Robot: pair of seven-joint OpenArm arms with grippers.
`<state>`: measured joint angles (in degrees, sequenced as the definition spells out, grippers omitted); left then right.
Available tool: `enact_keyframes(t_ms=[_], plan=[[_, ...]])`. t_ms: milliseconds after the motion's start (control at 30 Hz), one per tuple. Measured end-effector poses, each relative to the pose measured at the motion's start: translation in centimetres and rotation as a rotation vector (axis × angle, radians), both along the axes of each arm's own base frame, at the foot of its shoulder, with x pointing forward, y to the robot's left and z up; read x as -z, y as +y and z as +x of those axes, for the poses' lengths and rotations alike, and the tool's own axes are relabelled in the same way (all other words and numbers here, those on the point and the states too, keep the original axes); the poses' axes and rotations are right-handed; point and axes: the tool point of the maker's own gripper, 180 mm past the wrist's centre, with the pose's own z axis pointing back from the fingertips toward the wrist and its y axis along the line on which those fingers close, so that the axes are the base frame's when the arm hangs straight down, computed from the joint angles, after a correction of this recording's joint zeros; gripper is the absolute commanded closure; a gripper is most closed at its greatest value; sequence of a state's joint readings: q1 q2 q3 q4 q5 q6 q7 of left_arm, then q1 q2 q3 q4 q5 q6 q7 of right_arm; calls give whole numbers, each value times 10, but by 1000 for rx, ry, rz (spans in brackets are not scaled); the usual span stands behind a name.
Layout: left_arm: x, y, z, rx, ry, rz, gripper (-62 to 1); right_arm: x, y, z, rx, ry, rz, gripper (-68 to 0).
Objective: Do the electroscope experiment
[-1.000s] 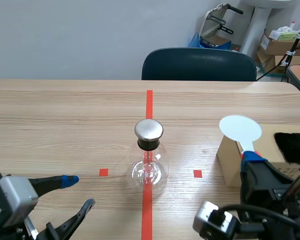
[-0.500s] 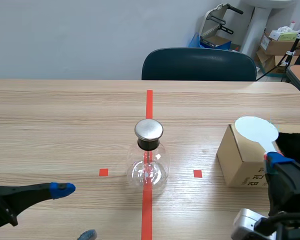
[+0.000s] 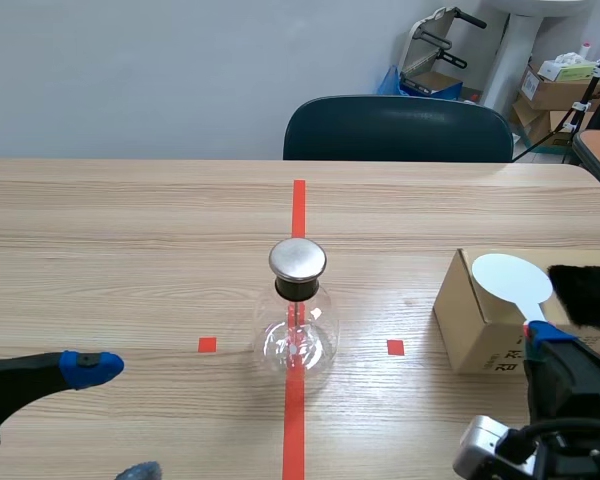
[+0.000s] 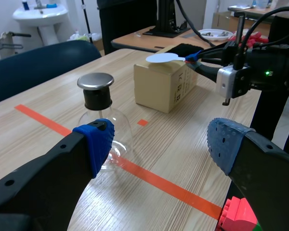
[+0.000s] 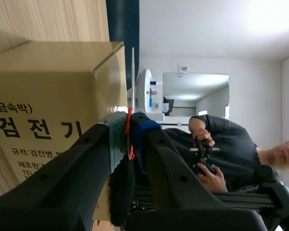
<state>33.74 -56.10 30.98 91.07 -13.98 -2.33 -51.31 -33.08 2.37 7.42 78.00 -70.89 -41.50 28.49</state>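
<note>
The electroscope, a round glass flask (image 3: 298, 338) with a black neck and a metal cap (image 3: 298, 260), stands on the red tape line at the table's middle; it also shows ahead of my left fingers (image 4: 103, 139). My left gripper (image 3: 113, 420) (image 4: 159, 144) is open at the near left, holding nothing. My right gripper (image 3: 538, 333) (image 5: 128, 126) is shut on the thin red handle of a white disc paddle (image 3: 511, 277) (image 4: 164, 57) (image 5: 133, 72). The disc is held flat over the cardboard box (image 3: 477, 330).
The cardboard box (image 4: 164, 86) (image 5: 48, 91) sits right of the flask, with a black furry piece (image 3: 586, 294) (image 4: 184, 49) on top. A dark chair (image 3: 398, 128) stands behind the table. Red toy bricks (image 4: 237, 219) lie under my left gripper. A person (image 5: 221, 149) shows beyond the box.
My right gripper has carried the white disc to the right and slightly down, over the box. My left gripper has drawn back to the left, away from the flask.
</note>
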Motion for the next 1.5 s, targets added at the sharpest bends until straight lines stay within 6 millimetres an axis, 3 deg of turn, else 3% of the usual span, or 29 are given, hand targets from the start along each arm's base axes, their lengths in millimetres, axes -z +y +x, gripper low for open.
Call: enact_keyframes(t_ms=[433, 567, 933, 1033, 1267, 1300, 1500], plan=[[-3, -1, -10, 66, -43, 20, -448, 1, -6, 0, 35, 2, -2, -18], [-1, -4, -15, 98, -59, 39, -448, 9, -7, -4, 40, 27, 2, -18], [0, -4, -14, 94, -54, 45, -448, 15, -8, -7, 43, 44, 4, -38], [2, -4, -14, 93, -47, 56, -448, 15, -8, -7, 43, 44, 5, -148], [2, -4, -14, 93, -46, 57, -448, 15, -8, -7, 43, 44, 4, -643], [2, -4, -14, 93, -46, 57, -448, 15, -8, -7, 43, 44, 4, -679], [4, -3, -14, 92, -42, 64, -448, 15, -8, -7, 43, 44, 5, -679]])
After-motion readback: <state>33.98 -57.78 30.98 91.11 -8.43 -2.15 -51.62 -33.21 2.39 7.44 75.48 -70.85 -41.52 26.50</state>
